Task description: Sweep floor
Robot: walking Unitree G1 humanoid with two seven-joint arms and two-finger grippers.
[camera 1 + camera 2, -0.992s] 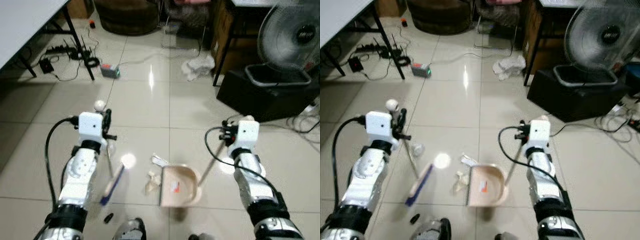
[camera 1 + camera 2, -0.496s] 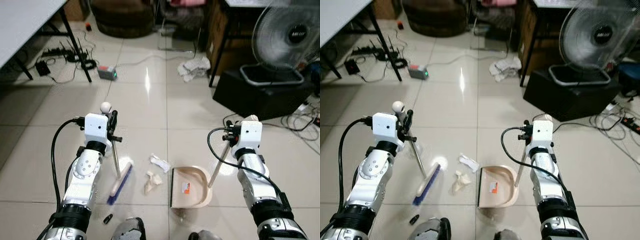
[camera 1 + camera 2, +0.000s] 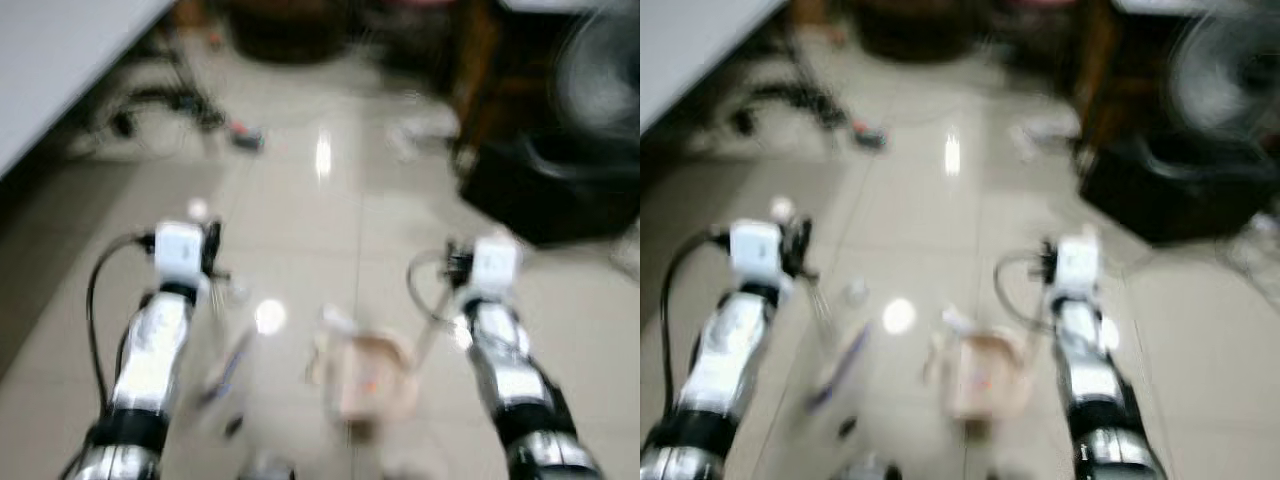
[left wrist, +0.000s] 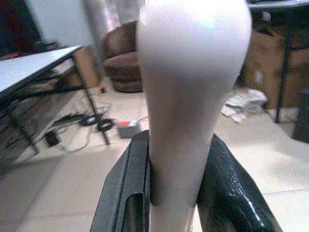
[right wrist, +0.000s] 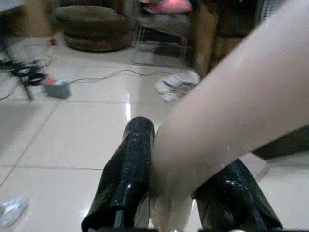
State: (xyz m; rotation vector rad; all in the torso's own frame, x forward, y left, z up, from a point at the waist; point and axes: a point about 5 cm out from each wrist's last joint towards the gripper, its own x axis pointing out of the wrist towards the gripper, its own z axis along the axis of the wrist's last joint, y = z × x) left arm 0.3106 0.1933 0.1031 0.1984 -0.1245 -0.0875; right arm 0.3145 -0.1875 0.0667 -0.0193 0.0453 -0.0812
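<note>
My left gripper clamps the broom handle near its top; the brush trails below. My right gripper grips the dustpan handle, the dustpan resting below-left. Both feel light, stiff, slick plastic.

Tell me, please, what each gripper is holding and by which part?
The left gripper is shut on the broom handle near its top end. The right gripper is shut on the dustpan handle, also by its upper part.
</note>
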